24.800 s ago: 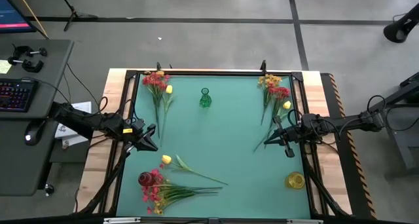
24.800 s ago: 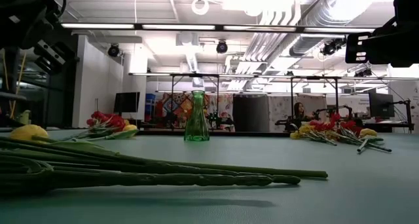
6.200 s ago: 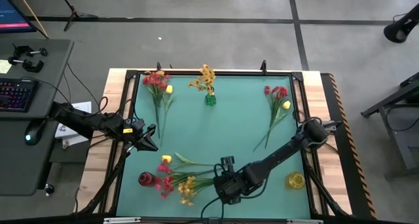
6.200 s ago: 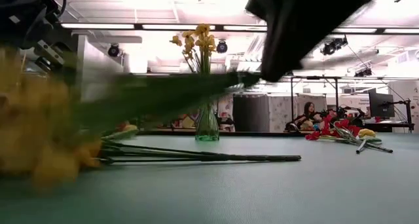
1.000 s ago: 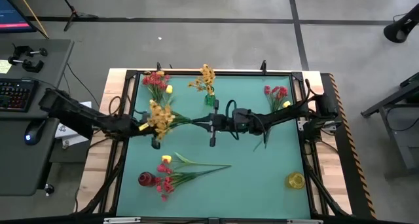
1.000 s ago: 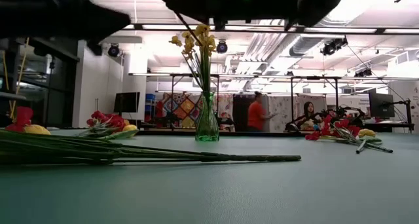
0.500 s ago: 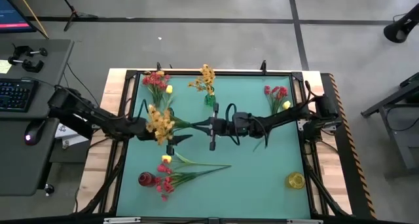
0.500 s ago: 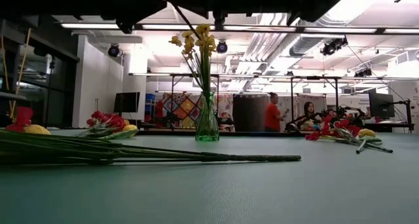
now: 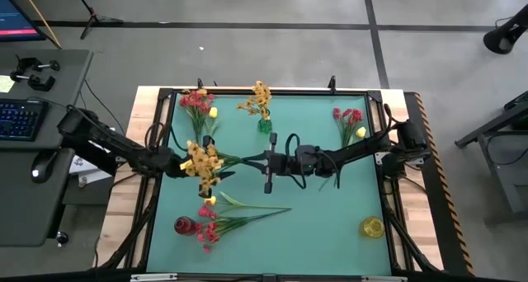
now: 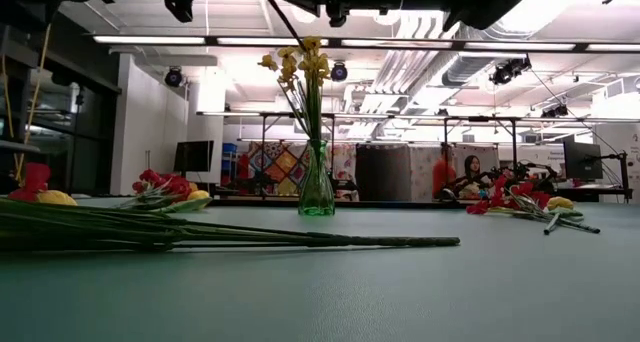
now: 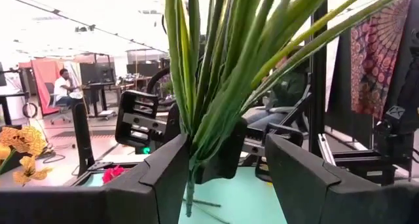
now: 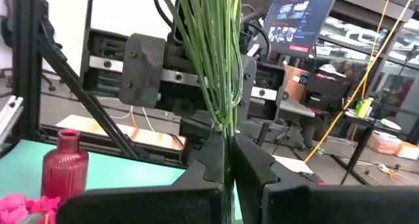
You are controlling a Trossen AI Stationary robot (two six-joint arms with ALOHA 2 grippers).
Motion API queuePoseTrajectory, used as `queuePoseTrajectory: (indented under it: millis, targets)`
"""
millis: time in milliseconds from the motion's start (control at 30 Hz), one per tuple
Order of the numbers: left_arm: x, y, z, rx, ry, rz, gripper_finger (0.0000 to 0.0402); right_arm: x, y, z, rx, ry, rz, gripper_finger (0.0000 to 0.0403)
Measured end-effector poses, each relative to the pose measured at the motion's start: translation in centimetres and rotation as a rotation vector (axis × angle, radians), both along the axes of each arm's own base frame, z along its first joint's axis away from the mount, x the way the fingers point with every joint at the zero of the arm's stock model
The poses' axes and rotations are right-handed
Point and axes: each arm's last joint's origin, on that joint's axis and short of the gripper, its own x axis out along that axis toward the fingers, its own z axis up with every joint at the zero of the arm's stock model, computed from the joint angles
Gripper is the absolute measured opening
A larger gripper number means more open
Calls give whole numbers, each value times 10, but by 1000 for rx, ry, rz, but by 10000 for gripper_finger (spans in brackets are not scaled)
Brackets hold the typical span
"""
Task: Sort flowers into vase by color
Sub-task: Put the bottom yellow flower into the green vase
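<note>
Two arms meet mid-surface w/ one orange-yellow spray (image 9: 203, 160) between them. Left gripper (image 9: 221, 162): jaws spread, the spray's leafy stems (image 11: 216, 80) pass between them w/o being pinched. Right gripper (image 9: 262, 160): jaws pressed together on the stem end (image 12: 224, 80), holding the spray level above the green surface (image 9: 313, 216). Beyond the jaws, far side: green vase (image 9: 265, 124) w/ orange sprays. Near side: red vase (image 9: 183, 226) beside loose red/yellow flowers (image 9: 216, 227). Yellow vase (image 9: 372, 227) at right-near corner.
</note>
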Motion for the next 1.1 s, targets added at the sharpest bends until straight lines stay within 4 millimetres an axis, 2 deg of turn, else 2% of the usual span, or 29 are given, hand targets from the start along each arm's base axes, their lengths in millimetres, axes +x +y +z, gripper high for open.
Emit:
queuePoseTrajectory:
  millis: [433,600,800,933,1100]
  targets:
    - [16,-4,1,21,-12,9,188,0,2,1,45,-14,109,0]
    - [24,-7,8,48,-26,17,188,0,2,1,45,-13,112,0]
    - [26,-9,6,83,-16,5,184,0,2,0,44,-6,112,0]
    - [26,-9,6,85,-16,8,141,0,3,0,41,-5,111,0]
    - [26,-7,6,92,-12,56,32,0,3,0,41,-2,109,0]
